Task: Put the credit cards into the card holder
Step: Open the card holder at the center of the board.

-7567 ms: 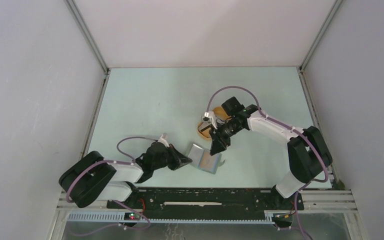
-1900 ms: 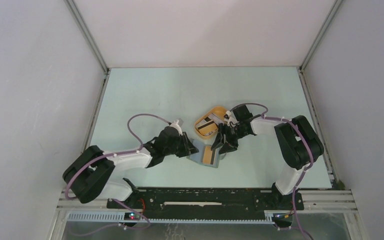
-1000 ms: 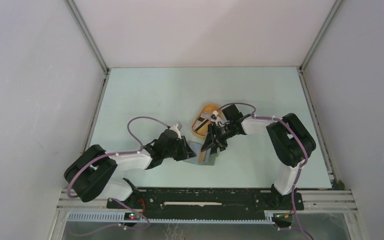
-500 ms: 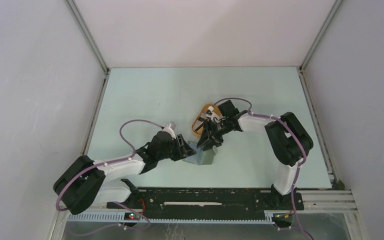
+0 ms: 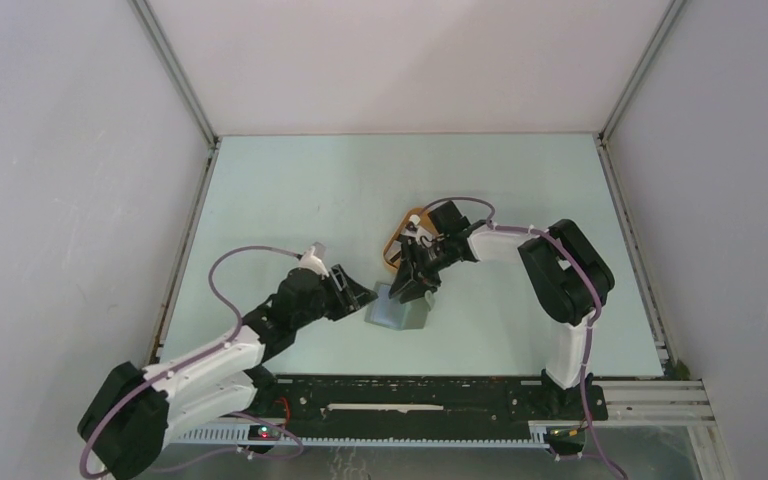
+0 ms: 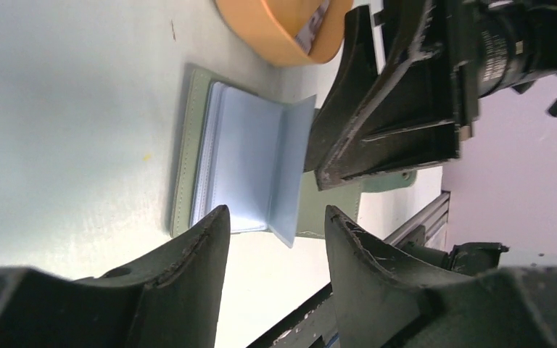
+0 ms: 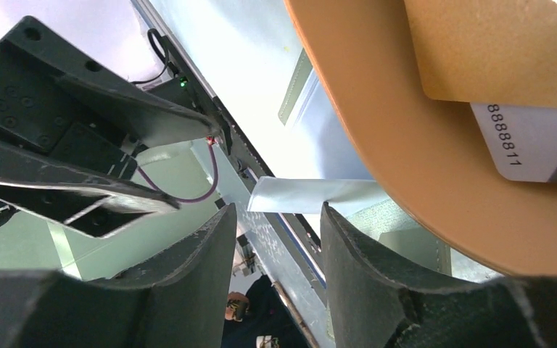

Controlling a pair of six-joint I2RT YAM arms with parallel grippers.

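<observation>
The card holder lies open on the table, grey-green outside with pale blue sleeves; one sleeve leaf stands up. My left gripper is open just left of it, its empty jaws framing the holder's near edge. My right gripper hangs open over the holder's far side, and the raised leaf touches the tip of one finger. Credit cards lie in the orange tray: a tan one and a whitish numbered one.
The orange oval tray sits right behind the holder, mostly covered by the right arm. The right gripper's body looms close in the left wrist view. White walls enclose the table on three sides.
My left gripper has opened and risen, still beside the holder. My right gripper has shifted left from the tray's edge over the holder. The tan card seen on the holder no longer shows.
</observation>
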